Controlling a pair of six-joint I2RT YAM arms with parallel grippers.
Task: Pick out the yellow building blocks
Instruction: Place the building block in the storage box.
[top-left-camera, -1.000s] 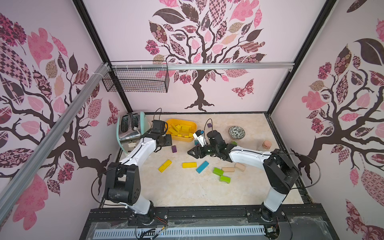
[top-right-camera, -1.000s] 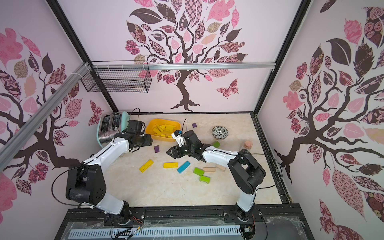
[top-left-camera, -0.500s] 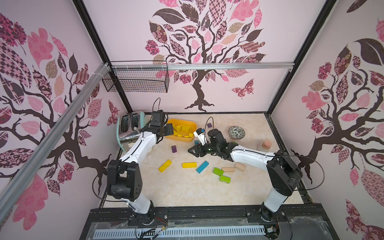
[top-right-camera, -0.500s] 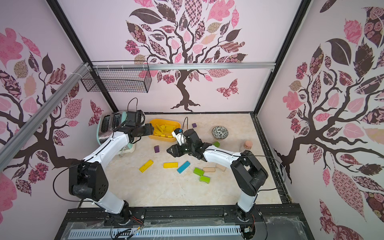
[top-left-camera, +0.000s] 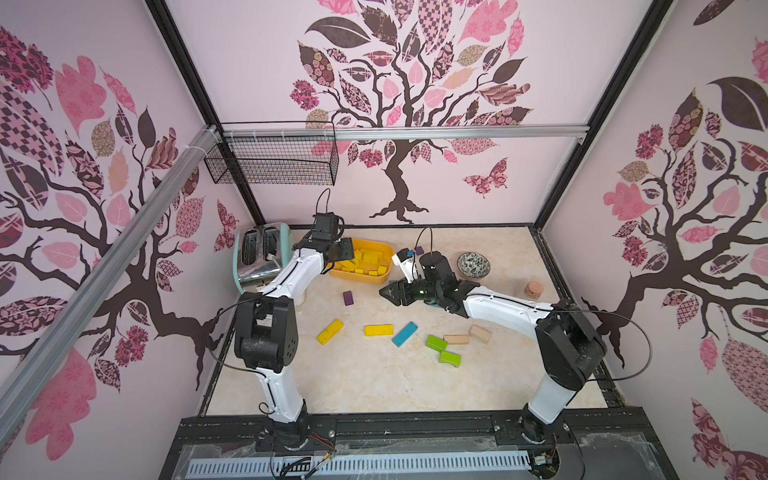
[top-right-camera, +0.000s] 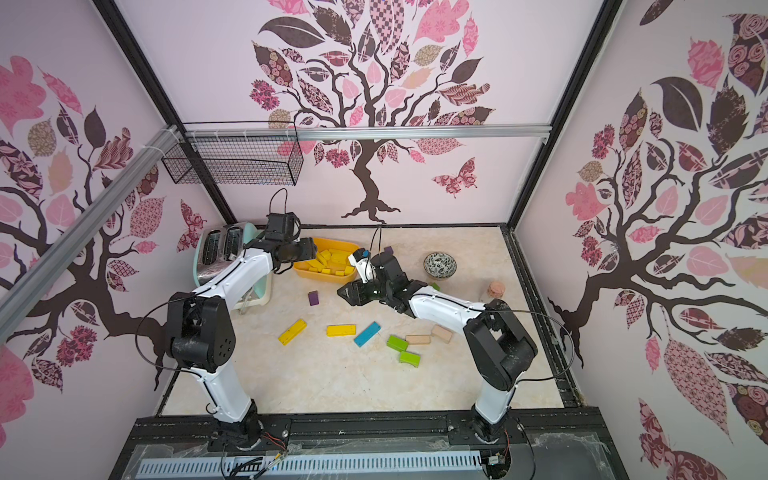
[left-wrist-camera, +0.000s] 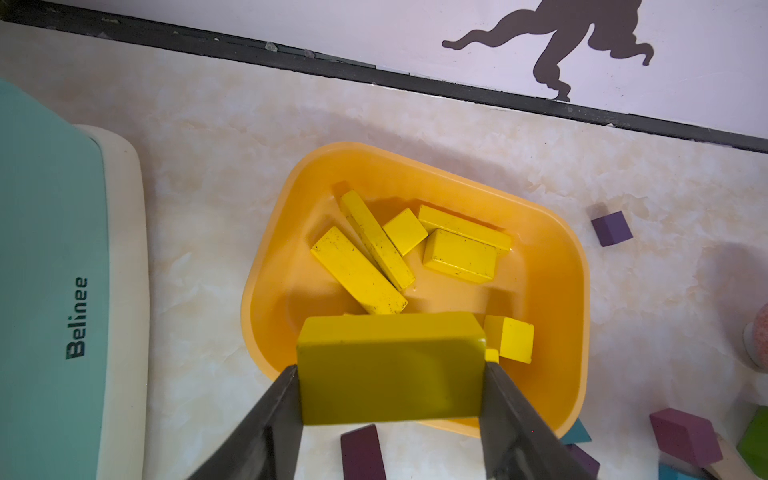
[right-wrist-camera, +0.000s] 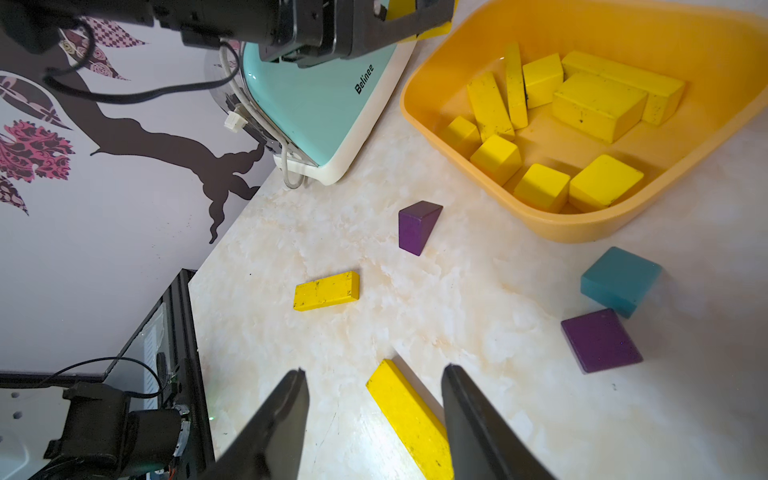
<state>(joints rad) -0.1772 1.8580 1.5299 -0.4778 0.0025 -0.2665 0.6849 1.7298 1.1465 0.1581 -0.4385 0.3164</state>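
held yellow block (left-wrist-camera: 390, 349) hangs over the tub (left-wrist-camera: 579, 291) rim, long axis across the jaws; left end effector (left-wrist-camera: 390, 368) clamped on its ends, partway open. More yellow blocks (left-wrist-camera: 459, 255) lie inside the tub. Outside it on the counter (right-wrist-camera: 478, 291): yellow bar (right-wrist-camera: 409, 419) below the right end effector (right-wrist-camera: 374, 370) (open, empty), axis skewed in the gap, so right arm looks nearer; second yellow bar (right-wrist-camera: 326, 291) also outside the tub

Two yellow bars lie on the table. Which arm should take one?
Right. The right gripper is open and empty, a yellow bar on the table framed between its jaws; the left gripper is shut on a yellow block over the tub.
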